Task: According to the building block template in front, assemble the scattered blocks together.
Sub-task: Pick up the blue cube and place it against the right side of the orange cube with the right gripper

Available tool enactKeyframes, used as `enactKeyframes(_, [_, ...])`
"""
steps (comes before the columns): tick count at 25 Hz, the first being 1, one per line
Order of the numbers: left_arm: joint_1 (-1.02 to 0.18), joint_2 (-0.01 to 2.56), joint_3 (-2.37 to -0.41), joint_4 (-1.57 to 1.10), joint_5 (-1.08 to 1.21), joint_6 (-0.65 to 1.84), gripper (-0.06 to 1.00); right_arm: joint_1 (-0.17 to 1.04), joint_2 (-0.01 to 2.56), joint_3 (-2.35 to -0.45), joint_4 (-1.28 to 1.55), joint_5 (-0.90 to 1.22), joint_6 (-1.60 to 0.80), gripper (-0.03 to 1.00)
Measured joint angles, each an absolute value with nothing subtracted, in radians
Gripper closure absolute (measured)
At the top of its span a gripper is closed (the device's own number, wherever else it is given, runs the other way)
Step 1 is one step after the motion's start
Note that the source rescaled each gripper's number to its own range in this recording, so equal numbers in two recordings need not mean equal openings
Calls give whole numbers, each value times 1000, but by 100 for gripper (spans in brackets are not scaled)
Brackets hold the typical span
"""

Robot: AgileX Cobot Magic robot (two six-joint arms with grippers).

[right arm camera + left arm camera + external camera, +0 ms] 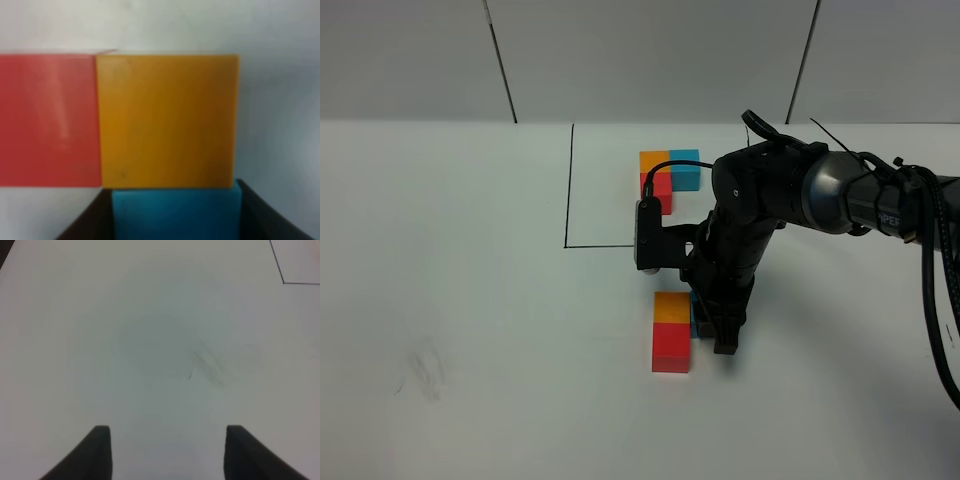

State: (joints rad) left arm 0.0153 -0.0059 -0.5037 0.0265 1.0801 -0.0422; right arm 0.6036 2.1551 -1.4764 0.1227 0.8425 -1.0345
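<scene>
Your right gripper (pixel 175 215) stands clamped on the light blue cube (pixel 175 212), pressed against the orange cube (pixel 167 120), which touches the red cube (pixel 47 120), near the desk's middle, short of the black-framed template (pixel 667 172) toward its far edge. Release unevenly or drag away and the blue cube may pull the joined pair askew; from above it is largely hidden, so alignment is hard to judge. Your left gripper (pixel 167 452) hangs apart and empty over bare desk (pixel 160 340), with open room on that side.
</scene>
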Motion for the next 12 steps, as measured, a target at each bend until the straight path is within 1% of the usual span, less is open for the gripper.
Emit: enactKeyframes(12, [15, -6, -504, 26, 1080, -42, 37, 604, 2155, -1477, 123, 842, -1035, 51])
